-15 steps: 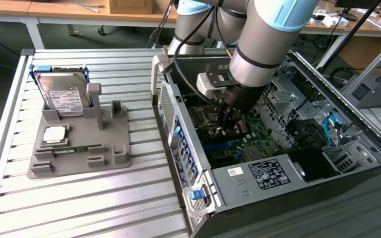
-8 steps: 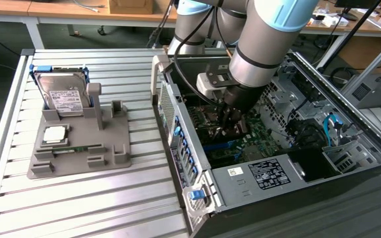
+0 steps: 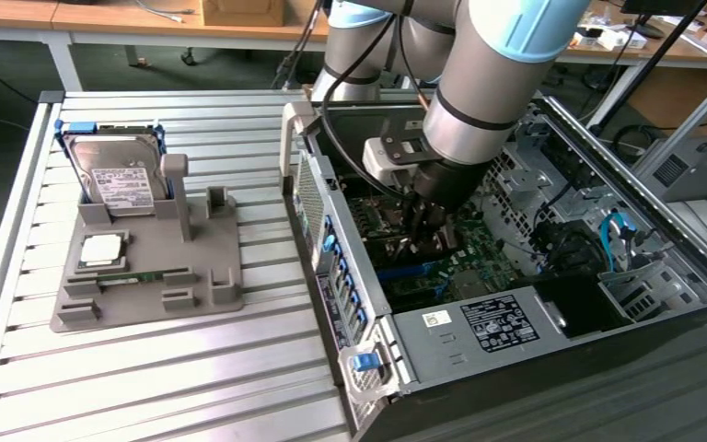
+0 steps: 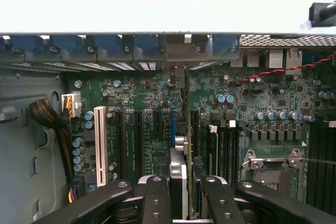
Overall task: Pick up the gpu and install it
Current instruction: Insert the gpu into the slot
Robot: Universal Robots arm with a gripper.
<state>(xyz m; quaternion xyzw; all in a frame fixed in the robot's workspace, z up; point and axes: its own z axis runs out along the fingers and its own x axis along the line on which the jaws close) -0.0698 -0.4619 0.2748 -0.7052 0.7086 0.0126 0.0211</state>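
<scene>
Hand (image 4: pixel 178 195) clamped on gpu (image 4: pixel 179 177) | edge-on between fingers (image 4: pixel 155 203) | above motherboard (image 4: pixel 147 108)

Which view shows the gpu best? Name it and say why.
The wrist view: the gpu stands edge-on between the claw fingers, over the motherboard's slots. In the exterior view the arm and claw reach into the computer case, where the card cannot be made out.
</scene>
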